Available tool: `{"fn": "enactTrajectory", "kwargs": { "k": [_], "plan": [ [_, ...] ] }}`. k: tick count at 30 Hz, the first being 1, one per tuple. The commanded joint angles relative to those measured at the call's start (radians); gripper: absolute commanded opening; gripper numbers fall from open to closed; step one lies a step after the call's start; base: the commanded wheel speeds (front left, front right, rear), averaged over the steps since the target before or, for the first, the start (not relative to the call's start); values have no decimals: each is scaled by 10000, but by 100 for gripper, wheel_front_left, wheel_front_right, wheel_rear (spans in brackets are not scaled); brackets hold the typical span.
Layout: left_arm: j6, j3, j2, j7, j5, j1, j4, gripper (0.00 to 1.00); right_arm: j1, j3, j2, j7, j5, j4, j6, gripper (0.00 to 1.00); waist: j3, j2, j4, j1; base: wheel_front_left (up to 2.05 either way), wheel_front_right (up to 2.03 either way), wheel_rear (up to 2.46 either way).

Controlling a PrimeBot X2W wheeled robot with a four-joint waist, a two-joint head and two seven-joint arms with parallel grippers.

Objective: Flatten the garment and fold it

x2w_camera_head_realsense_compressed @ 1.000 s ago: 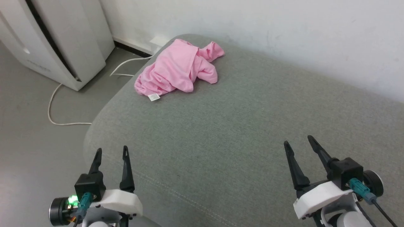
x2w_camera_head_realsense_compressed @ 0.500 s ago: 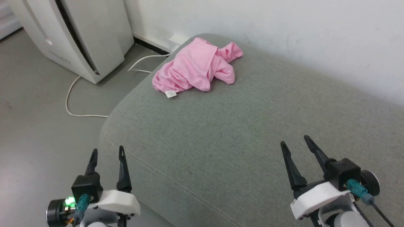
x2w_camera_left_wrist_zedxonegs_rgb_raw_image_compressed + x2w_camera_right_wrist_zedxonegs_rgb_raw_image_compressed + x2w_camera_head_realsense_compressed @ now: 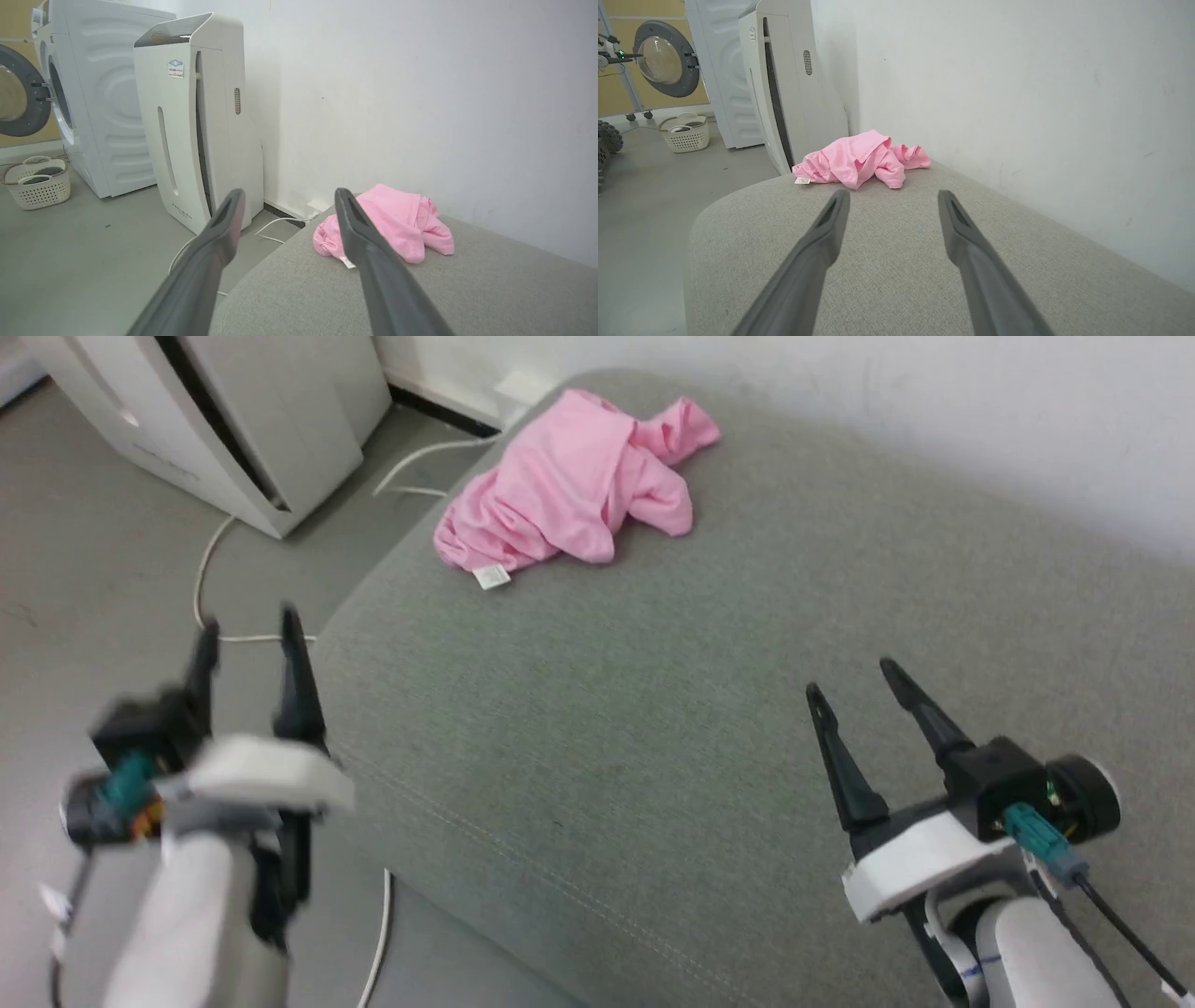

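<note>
The garment [image 3: 569, 490] is a crumpled bright pink heap at the far left corner of the grey cushion [image 3: 709, 691], its small white label [image 3: 491, 577] sticking out toward me. It also lies ahead in the left wrist view [image 3: 397, 226] and the right wrist view [image 3: 859, 158]. My left gripper [image 3: 247, 625] hangs open over the floor beside the cushion's left edge, well short of the garment and empty. My right gripper [image 3: 851, 677] is open and empty above the cushion's near right part.
A tall white appliance [image 3: 233, 420] stands on the floor at the far left, with a white cable [image 3: 210, 569] trailing from it. A white washing machine [image 3: 88, 93] and a laundry basket [image 3: 37, 182] stand farther left. A white wall [image 3: 934, 411] backs the cushion.
My left gripper has risen and moved forward, now blurred with motion. The right gripper has also come up and forward a little. The head camera has shifted; the garment lies as before.
</note>
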Motion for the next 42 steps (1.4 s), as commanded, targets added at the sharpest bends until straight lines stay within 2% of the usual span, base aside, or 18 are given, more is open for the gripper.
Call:
{"fn": "enactTrajectory", "kwargs": {
  "k": [1, 4, 8, 17, 20, 24, 30, 34, 35, 36, 37, 39, 42],
  "plan": [
    [-173, 108, 180, 94, -145, -664, 102, 100, -254, 32, 3, 59, -132, -109, -19, 100, 1774, 0, -1414, 0, 0, 0, 0],
    [-546, 350, 561, 441, -491, -1975, 345, 100, -685, 151, -24, 135, -302, -296, -19, 100, 2736, 0, -2061, 0, 0, 0, 0],
    [-805, 655, 1029, 1316, -968, -3537, 605, 100, -1236, 318, -181, 115, -323, -413, -19, 100, 3870, 0, -2902, 0, 0, 0, 0],
    [-550, 1507, 2508, 4259, -1835, -5787, 1346, 100, -2137, 487, -151, -400, -67, -308, -19, 100, 5817, 0, -4800, 0, 0, 0, 0],
    [-296, 1857, 2940, 5334, -2188, -6065, 1599, 100, -2248, 510, -98, -621, 31, -203, -19, 100, 6272, 0, -5314, 0, 0, 0, 0],
    [314, 2307, 3355, 6510, -2490, -6117, 1824, 100, -2346, 541, -51, -850, 164, -57, -19, 100, 6743, 0, -5808, 0, 0, 0, 0],
    [1223, 2538, 3532, 7951, -2675, -5802, 1952, 100, -2491, 644, -20, -1083, 246, 123, -19, 100, 6954, 0, -6118, 0, 0, 0, 0],
    [1538, 2506, 3573, 8667, -2743, -5505, 2017, 100, -2506, 675, -9, -1183, 289, 289, -19, 100, 6722, 0, -6135, 0, 0, 0, 0],
    [1540, 2489, 3608, 8702, -2721, -5417, 2010, 78, -2507, 682, -7, -1205, 296, 339, -19, 100, 6617, 0, -6119, 0, 0, 0, 0],
    [1547, 2469, 3683, 8676, -2647, -5321, 1999, 33, -2508, 683, -6, -1223, 287, 381, -19, 100, 6510, 0, -6103, 0, 0, 0, 0],
    [1520, 2439, 3746, 8566, -2559, -5228, 1992, 0, -2508, 681, -4, -1242, 262, 436, -19, 100, 6358, 0, -6081, 0, 0, 0, 0],
    [1491, 2481, 3854, 8014, -2357, -5119, 2005, 0, -2515, 667, -3, -1274, 250, 545, -19, 100, 6013, 0, -6032, 0, 0, 0, 0],
    [1412, 2528, 4034, 6306, -1783, -5112, 2119, 0, -2451, 596, -1, -1318, 229, 748, -19, 100, 5269, 0, -5923, 0, 0, 0, 0]
  ]
}}
